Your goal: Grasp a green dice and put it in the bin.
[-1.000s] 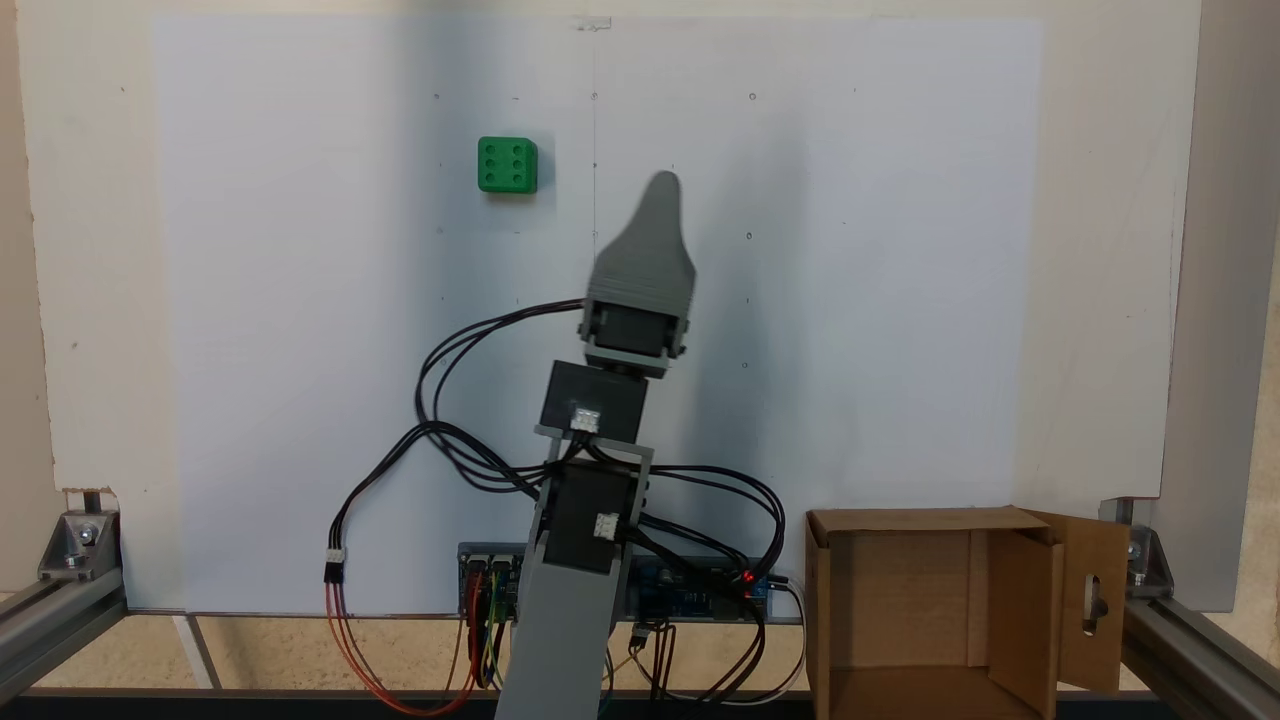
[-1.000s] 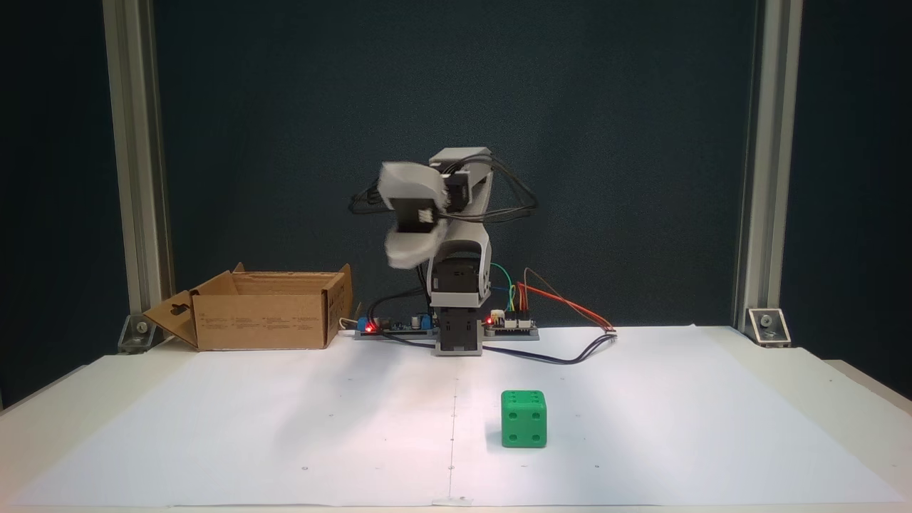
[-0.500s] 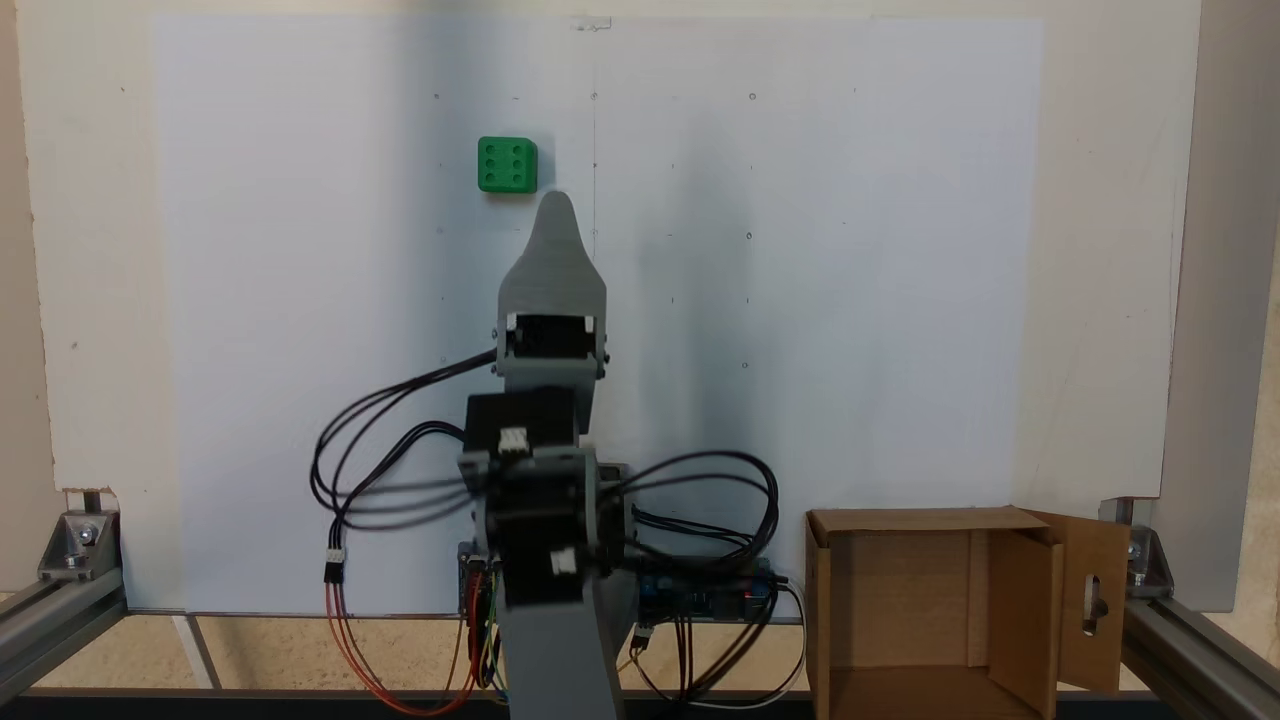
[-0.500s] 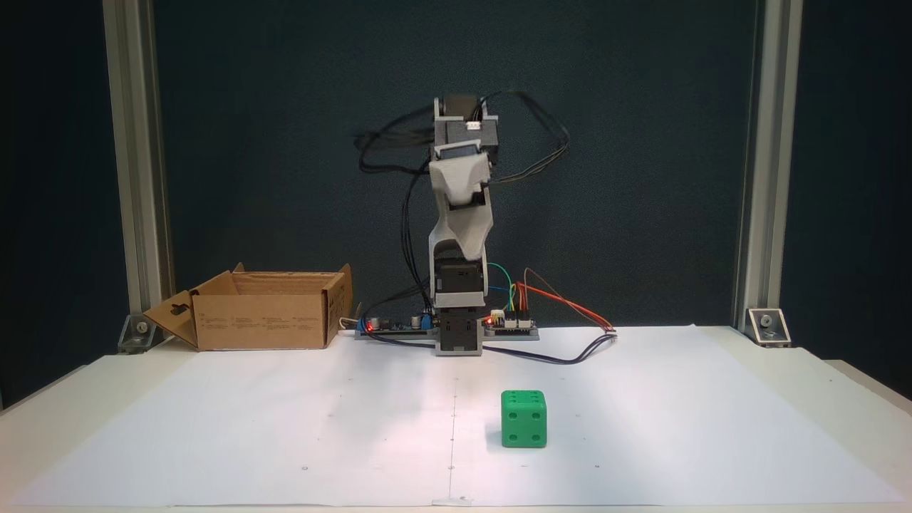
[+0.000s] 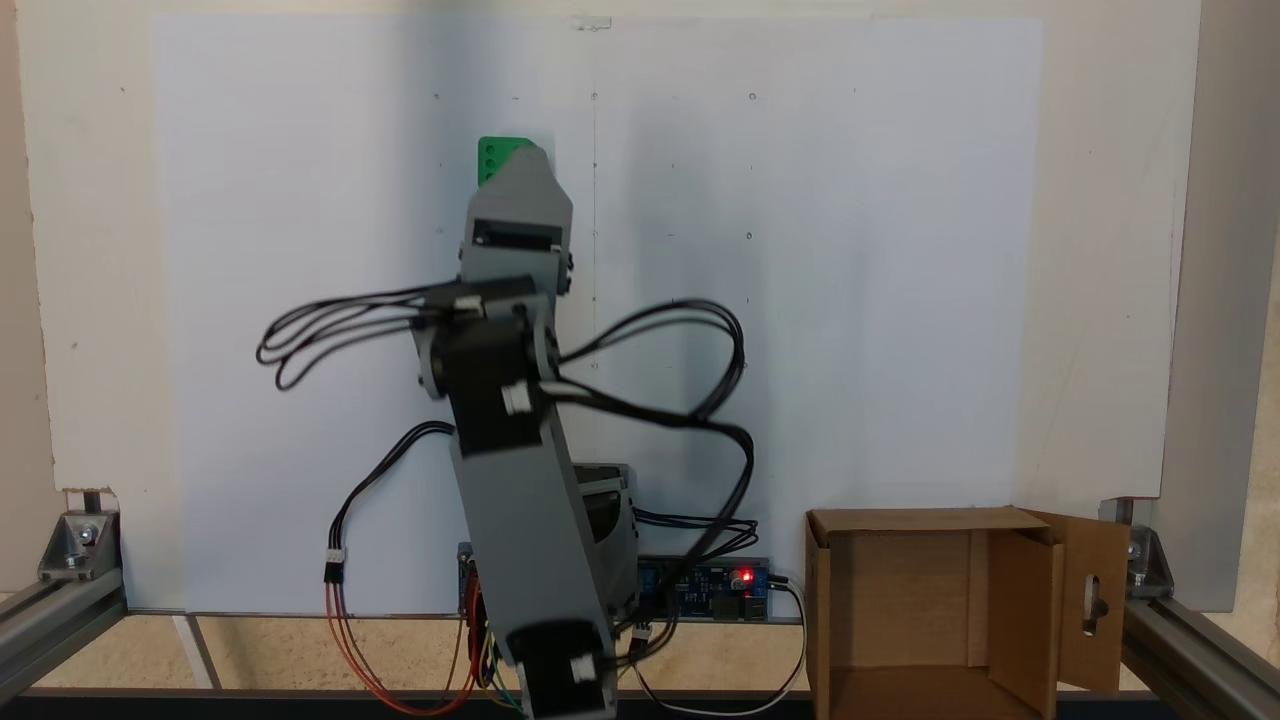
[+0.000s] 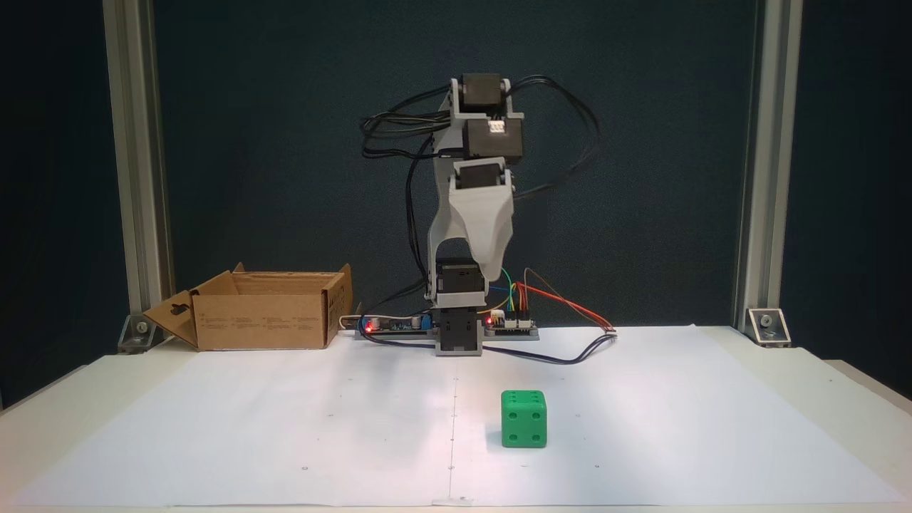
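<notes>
Green and small, the dice (image 6: 524, 419) sits on the white paper sheet (image 6: 285, 427) that covers the table, in the near part of the scene as the fixed view from the front shows it, a little to the right of the middle line of the sheet. In that view a face with four pips looks toward the camera. In the fixed view from above, only its upper left corner (image 5: 492, 152) shows, with a few pips; the rest is hidden behind the grey tip of the arm.

The gripper (image 6: 491, 267) hangs high above the table and points down, well apart from the dice, and touches nothing. In the view from above its tip (image 5: 525, 158) lies over the dice. In both fixed views the two jaws stand one behind the other, so it cannot be told if the pincer is released or clenched. Nothing is seen between the jaws.

The bin (image 6: 263, 319), a brown cardboard box with open flaps, stands at the far left of the table in the front view, beside the base of the arm. In the view from above it is at the lower right (image 5: 830, 600), and one flap has a slot-shaped cutout. Black cables (image 6: 570, 142) loop around the upper arm.
</notes>
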Controlling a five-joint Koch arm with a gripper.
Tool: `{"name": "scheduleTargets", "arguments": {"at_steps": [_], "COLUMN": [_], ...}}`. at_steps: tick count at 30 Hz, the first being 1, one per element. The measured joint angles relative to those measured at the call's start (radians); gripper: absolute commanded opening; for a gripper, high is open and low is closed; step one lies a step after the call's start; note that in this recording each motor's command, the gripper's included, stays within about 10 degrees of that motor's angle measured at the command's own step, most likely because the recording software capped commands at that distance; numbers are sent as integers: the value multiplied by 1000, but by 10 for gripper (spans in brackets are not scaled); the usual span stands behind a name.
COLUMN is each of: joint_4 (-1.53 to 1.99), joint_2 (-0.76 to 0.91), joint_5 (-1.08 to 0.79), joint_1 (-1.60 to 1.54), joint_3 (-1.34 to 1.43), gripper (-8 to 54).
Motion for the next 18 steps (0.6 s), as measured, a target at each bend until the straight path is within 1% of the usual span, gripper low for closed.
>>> {"name": "scheduleTargets", "arguments": {"at_steps": [5,6,7,18], "joint_4": [11,14,40,66], "joint_2": [-117,-120,-152,-195], "joint_5": [38,40,54,147], "joint_1": [-44,-46,-58,-72], "joint_3": [-137,-141,-209,-239], "gripper": [430,430,430,443]}}
